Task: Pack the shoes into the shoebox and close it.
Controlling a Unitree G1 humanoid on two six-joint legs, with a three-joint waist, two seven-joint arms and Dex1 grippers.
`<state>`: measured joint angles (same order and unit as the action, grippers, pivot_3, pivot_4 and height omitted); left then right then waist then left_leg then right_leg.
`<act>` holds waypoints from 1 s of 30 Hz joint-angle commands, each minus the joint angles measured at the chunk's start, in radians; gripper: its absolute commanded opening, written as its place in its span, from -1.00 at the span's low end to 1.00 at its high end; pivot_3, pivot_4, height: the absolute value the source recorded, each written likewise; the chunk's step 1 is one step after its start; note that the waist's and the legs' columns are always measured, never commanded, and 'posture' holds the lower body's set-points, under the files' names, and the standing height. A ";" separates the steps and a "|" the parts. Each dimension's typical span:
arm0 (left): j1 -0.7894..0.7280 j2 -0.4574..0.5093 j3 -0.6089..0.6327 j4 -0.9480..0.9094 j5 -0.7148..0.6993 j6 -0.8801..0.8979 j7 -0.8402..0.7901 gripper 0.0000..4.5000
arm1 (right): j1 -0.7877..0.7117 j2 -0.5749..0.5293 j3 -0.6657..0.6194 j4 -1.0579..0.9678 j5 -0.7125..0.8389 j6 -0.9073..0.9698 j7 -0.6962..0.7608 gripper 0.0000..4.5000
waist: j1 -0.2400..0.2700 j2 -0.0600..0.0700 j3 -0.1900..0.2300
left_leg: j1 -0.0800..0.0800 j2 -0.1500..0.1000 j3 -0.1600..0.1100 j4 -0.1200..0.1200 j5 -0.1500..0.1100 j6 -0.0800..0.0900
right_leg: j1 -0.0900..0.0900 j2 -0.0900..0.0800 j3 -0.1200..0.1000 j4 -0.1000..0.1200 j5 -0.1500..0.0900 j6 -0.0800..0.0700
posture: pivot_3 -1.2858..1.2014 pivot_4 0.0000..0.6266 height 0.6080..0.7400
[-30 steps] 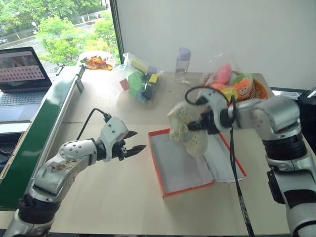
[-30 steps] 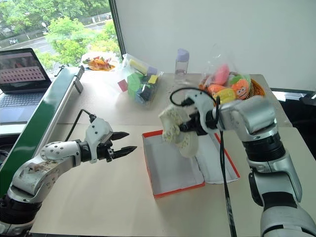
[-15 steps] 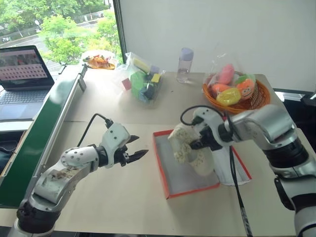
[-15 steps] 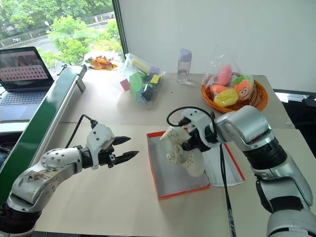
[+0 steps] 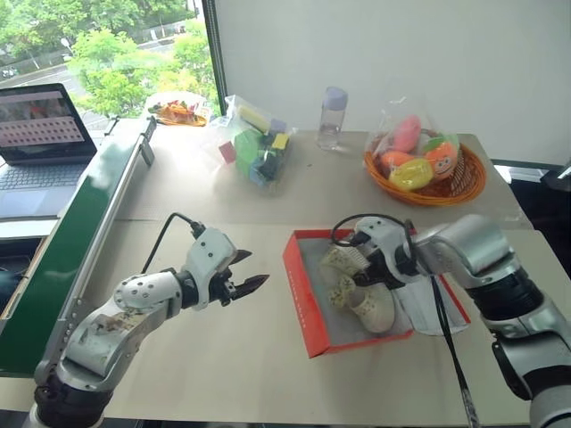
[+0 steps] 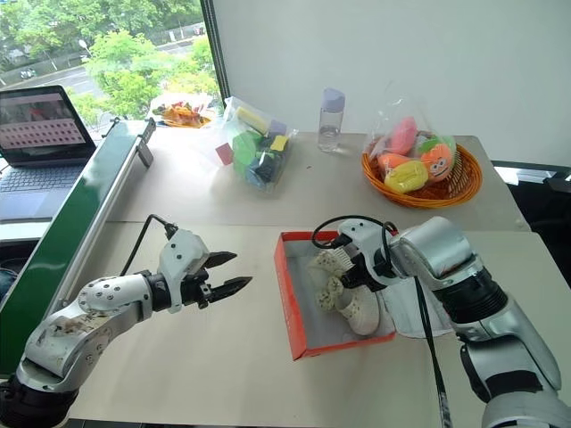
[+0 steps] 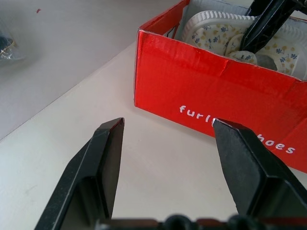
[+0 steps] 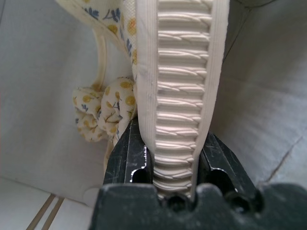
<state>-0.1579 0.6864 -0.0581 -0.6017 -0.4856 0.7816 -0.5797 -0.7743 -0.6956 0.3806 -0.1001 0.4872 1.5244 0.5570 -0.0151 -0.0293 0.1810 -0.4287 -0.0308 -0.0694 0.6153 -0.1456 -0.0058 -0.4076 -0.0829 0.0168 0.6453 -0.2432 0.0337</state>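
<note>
The red shoebox [image 5: 303,287] lies open on the table, its lid [image 5: 443,312] folded out flat on its right side. My right gripper [image 5: 360,270] reaches down into the box, shut on the cream shoes [image 5: 368,301], which rest against the box's pale floor. The right wrist view shows the black fingers [image 8: 128,155] clamping a ribbed sole [image 8: 184,81], with a flower-print upper and bow beside it. My left gripper [image 5: 254,269] hovers open and empty just left of the box; seen from the left wrist, its fingertips [image 7: 111,132] face the box's red wall [image 7: 211,91].
An orange basket [image 5: 471,185] of toys stands at the back right. A clear bottle [image 5: 332,116] and a bag of coloured blocks [image 5: 259,147] stand behind the box. A green board [image 5: 80,232] and a laptop [image 5: 40,134] line the left edge.
My right gripper has come down with the shoes from above the box into it. The left gripper has stayed where it was.
</note>
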 commanded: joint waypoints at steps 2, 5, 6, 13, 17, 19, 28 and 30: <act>-0.006 0.015 0.027 -0.053 -0.002 0.009 0.001 0.39 | 0.013 0.050 -0.030 0.033 -0.065 -0.078 -0.058 -0.29 | -0.004 -0.003 -0.001 | 0.004 0.003 0.001 0.000 0.000 0.000 | 0.005 0.002 0.000 -0.004 0.000 0.001 | 0.03 -0.52 1.00; -0.008 0.020 0.032 -0.053 -0.004 0.012 -0.001 0.39 | 0.010 0.069 -0.043 0.021 -0.067 -0.066 -0.059 0.12 | -0.002 -0.002 -0.001 | 0.005 0.007 0.002 0.000 0.000 0.000 | 0.004 0.005 0.000 -0.004 -0.001 0.004 | 0.03 -0.52 1.00; -0.009 0.022 0.032 -0.052 -0.004 0.012 -0.002 0.39 | 0.006 0.072 -0.047 0.016 -0.067 -0.068 -0.058 0.30 | -0.001 -0.002 -0.001 | 0.005 0.008 0.003 0.000 0.000 0.000 | 0.004 0.006 0.000 -0.004 -0.001 0.004 | 0.03 -0.52 1.00; -0.026 0.034 0.038 -0.044 -0.009 0.018 -0.014 0.39 | -0.061 0.090 -0.111 -0.023 -0.062 -0.056 -0.071 0.97 | 0.001 -0.002 -0.001 | 0.004 0.009 0.005 0.000 0.000 0.000 | 0.003 0.006 0.002 -0.004 0.001 0.000 | 0.03 -0.52 1.00; -0.047 0.051 0.038 -0.018 0.003 0.010 -0.033 0.39 | -0.125 0.054 -0.164 -0.099 -0.029 0.000 -0.049 0.97 | 0.002 -0.001 0.000 | 0.003 0.009 0.005 0.000 0.000 0.000 | 0.001 0.006 0.001 -0.004 0.001 0.000 | 0.03 -0.52 1.00; -0.056 0.054 0.039 -0.008 0.006 0.007 -0.038 0.39 | -0.140 0.046 -0.186 -0.111 -0.024 0.003 -0.044 0.97 | 0.002 -0.001 0.000 | 0.002 0.009 0.005 0.000 0.000 0.000 | 0.000 0.006 0.002 -0.004 0.002 -0.001 | 0.03 -0.52 1.00; -0.065 0.027 0.129 0.035 0.088 0.012 0.102 0.39 | -0.132 0.200 -0.350 -0.056 -0.012 -0.476 0.051 0.97 | -0.005 -0.001 0.000 | 0.003 0.011 0.008 -0.001 0.000 0.000 | 0.000 0.007 0.003 -0.004 0.001 0.000 | 0.03 -0.52 1.00; -0.050 0.014 0.192 0.044 0.093 0.049 0.149 0.39 | -0.122 0.237 -0.348 -0.013 0.008 -0.582 0.122 0.97 | -0.005 -0.001 0.000 | 0.003 0.011 0.009 -0.001 0.000 0.000 | 0.001 0.007 0.003 -0.004 0.001 0.000 | 0.03 -0.52 1.00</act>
<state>-0.2116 0.7021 0.0672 -0.5577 -0.4144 0.8168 -0.4765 -0.9031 -0.4701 0.0555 -0.1257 0.4836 1.0444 0.6303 -0.0196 -0.0307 0.1814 -0.4251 -0.0202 -0.0609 0.6140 -0.1458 -0.0059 -0.4067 -0.0759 0.0200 0.6411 -0.2417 0.0337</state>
